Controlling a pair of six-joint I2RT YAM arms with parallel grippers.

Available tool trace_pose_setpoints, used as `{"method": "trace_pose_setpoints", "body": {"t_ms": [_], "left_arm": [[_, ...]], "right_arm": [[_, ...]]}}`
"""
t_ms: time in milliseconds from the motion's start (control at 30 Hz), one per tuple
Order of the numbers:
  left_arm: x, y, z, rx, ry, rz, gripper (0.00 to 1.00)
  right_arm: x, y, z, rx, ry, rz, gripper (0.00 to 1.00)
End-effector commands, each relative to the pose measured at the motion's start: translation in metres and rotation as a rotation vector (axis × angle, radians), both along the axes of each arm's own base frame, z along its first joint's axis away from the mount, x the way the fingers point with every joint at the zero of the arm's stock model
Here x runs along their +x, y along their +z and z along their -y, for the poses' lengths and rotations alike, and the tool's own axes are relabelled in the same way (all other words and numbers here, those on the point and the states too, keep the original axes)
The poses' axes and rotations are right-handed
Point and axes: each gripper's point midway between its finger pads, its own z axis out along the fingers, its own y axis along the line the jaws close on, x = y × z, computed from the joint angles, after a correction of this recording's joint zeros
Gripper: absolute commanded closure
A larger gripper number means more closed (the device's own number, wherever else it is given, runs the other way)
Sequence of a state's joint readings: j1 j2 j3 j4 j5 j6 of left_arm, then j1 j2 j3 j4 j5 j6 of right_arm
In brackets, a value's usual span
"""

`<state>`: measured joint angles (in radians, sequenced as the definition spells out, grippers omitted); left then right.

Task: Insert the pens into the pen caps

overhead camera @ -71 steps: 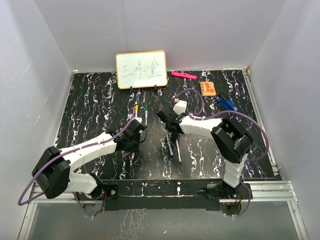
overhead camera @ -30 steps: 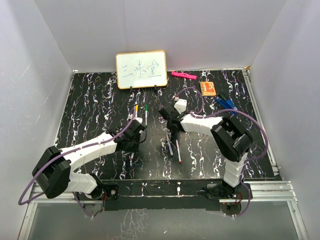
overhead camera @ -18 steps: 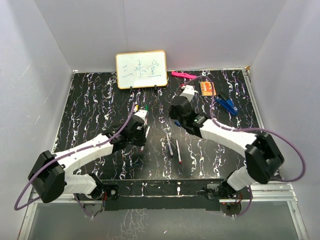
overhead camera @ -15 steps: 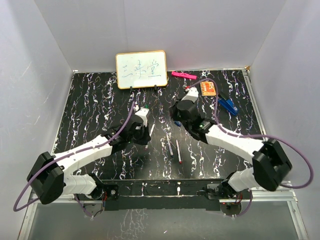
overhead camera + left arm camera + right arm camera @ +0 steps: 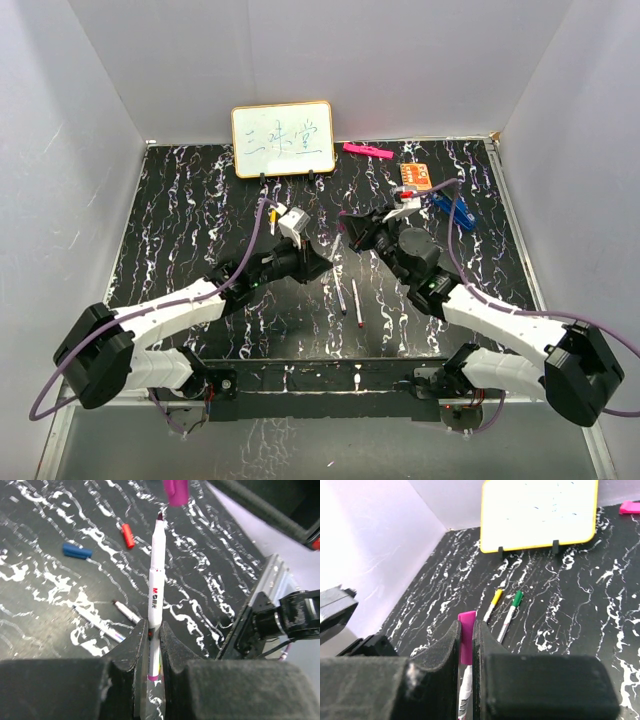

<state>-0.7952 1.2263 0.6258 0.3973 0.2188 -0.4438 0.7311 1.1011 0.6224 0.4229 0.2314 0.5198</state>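
Top external view first: a couple of seconds back both arms were hunched low over the black white-veined desk (image 5: 190, 200). Now they've lifted and swung round to face each other over the middle of it. So the pickup looks done and we're at the mating step, I'd say.

Left tool (image 5: 149, 630) is clamped tight on a thin white stick pen with a dark purple tip (image 5: 155, 575). It grips near the back end, so most of the barrel sticks out in front. Right tool (image 5: 465, 629) is pinched shut on a small purple-pink plastic cap (image 5: 467, 642), held up off the desk right at the pen.

From the left wrist view the tip sits just short of the cap mouth, not in yet. The cap also looks a touch off to one side, so I reckon it needs a bit of lining up before the push.

Lying on the desk are a loose blue cap (image 5: 77, 551), a loose red cap (image 5: 128, 535) and two bare white pens (image 5: 100, 626) near them. Right wrist view shows a yellow-capped pen (image 5: 493, 602) and a green-capped pen (image 5: 512, 607) lying in front of the whiteboard with the yellow frame (image 5: 540, 512). So two look finished and this would be the third.
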Motion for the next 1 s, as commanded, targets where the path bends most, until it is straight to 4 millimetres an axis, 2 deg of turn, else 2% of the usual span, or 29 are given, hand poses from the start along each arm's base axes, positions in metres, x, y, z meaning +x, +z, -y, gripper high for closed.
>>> {"method": "trace_pose_setpoints", "body": {"t_ms": [0,300,533,667,967], "left_arm": [[-0.005,0.035,0.021,-0.159,-0.090,0.062,1.00],[-0.010,0.044,0.023,-0.210,-0.101,0.049,1.00],[-0.016,0.037,0.016,-0.210,-0.087,0.031,1.00],[-0.018,0.037,0.014,-0.214,-0.081,0.031,1.00],[-0.018,0.053,0.015,-0.255,-0.084,0.072,1.00]], "right_arm": [[-0.012,0.039,-0.002,0.102,0.056,0.163,1.00],[-0.016,0.052,0.013,0.182,0.008,0.235,1.00],[-0.015,0.057,0.020,0.200,-0.025,0.260,1.00],[-0.014,0.059,0.020,0.207,-0.029,0.261,1.00],[-0.014,0.054,0.015,0.211,-0.009,0.244,1.00]]}}
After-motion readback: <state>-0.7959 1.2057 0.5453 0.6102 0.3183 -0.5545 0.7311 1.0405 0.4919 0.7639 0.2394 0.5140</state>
